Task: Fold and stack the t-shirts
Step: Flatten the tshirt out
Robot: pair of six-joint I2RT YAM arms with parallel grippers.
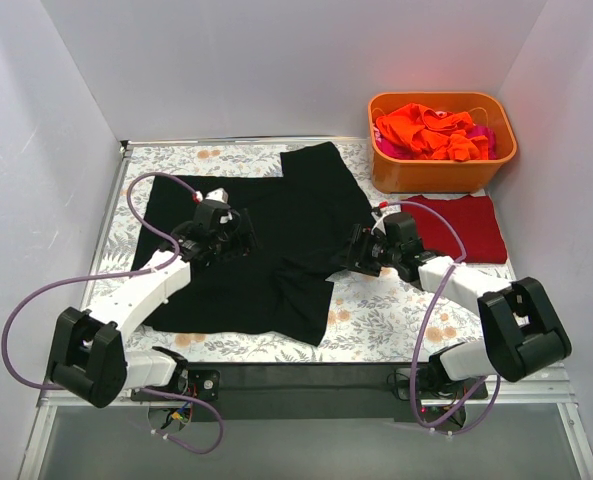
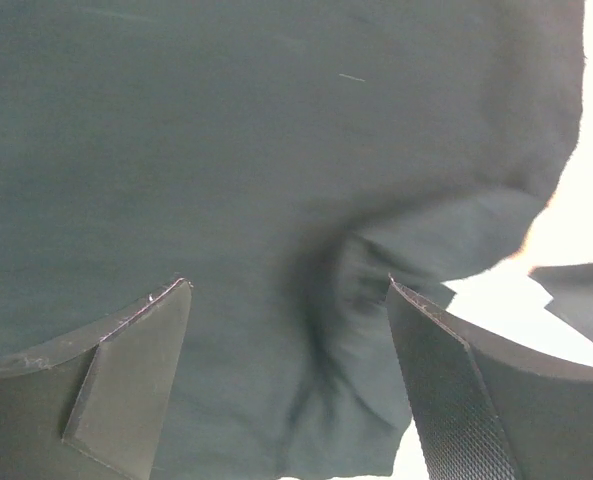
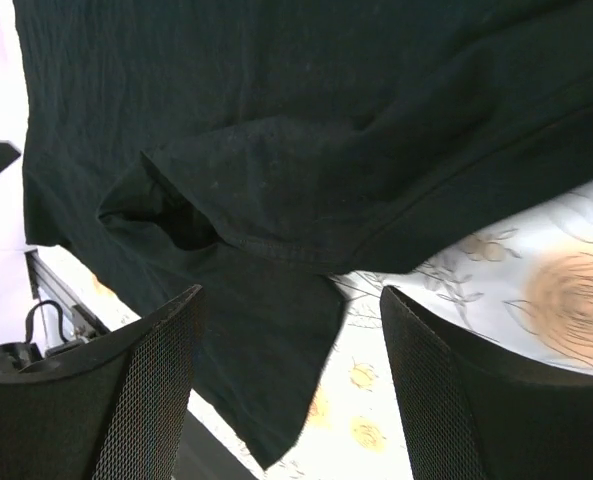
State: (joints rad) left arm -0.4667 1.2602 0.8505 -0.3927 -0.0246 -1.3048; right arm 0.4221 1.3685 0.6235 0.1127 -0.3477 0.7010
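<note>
The large black t-shirt [image 1: 266, 240] lies spread and partly folded on the floral cloth. It fills the left wrist view [image 2: 226, 180] and the upper part of the right wrist view [image 3: 276, 150]. My left gripper [image 1: 238, 238] is open just above the shirt's middle. My right gripper [image 1: 356, 252] is open at the shirt's right edge, over a sleeve and hem corner. A dark red t-shirt [image 1: 466, 228] lies folded flat at the right. Orange [image 1: 426, 130] and pink [image 1: 484, 138] shirts are heaped in the tub.
The orange plastic tub [image 1: 441, 172] stands at the back right. The floral tablecloth [image 1: 396, 315] covers the table; its bare part shows in the right wrist view [image 3: 536, 270]. White walls close in on three sides. A dark rail [image 1: 296, 378] runs along the near edge.
</note>
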